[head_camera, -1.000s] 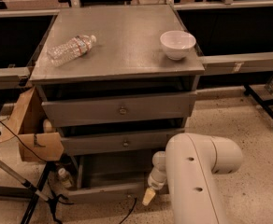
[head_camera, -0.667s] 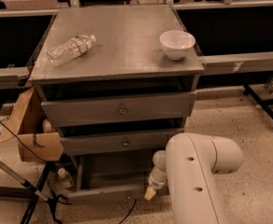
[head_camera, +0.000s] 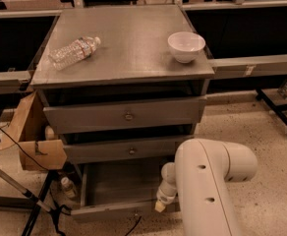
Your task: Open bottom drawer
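Note:
The grey cabinet has three drawers. The bottom drawer is pulled out towards me, and its bare inside shows behind the low front panel. Its knob is not clear to see. The gripper is at the right end of that front panel, low near the floor. It is partly hidden behind my white arm. The top drawer and the middle drawer stick out only slightly, each with a small round knob.
A plastic water bottle lies on the cabinet top at the left, and a white bowl stands at the right. A cardboard box and tripod legs stand left of the cabinet. A small bottle stands on the floor.

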`<state>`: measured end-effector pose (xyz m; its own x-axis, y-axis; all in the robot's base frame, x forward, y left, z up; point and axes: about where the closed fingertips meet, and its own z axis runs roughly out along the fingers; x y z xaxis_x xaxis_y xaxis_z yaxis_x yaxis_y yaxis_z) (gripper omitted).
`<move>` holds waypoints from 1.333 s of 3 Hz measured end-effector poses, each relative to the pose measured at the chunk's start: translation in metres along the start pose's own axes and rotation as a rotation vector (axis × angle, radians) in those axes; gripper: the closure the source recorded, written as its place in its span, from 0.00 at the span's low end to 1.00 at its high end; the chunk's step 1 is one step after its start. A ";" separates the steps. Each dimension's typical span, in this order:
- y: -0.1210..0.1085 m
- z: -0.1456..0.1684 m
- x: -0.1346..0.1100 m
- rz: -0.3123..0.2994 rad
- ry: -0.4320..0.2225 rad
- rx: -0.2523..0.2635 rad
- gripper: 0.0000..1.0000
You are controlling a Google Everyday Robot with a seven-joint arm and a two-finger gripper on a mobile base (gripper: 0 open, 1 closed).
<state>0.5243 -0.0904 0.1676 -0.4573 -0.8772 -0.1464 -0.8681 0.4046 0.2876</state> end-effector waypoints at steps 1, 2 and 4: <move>0.005 0.001 0.005 0.007 0.008 -0.003 0.00; 0.037 0.000 0.032 0.027 0.048 -0.020 0.00; 0.049 0.000 0.043 0.029 0.062 -0.031 0.18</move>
<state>0.4618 -0.1087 0.1757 -0.4683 -0.8800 -0.0792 -0.8480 0.4224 0.3202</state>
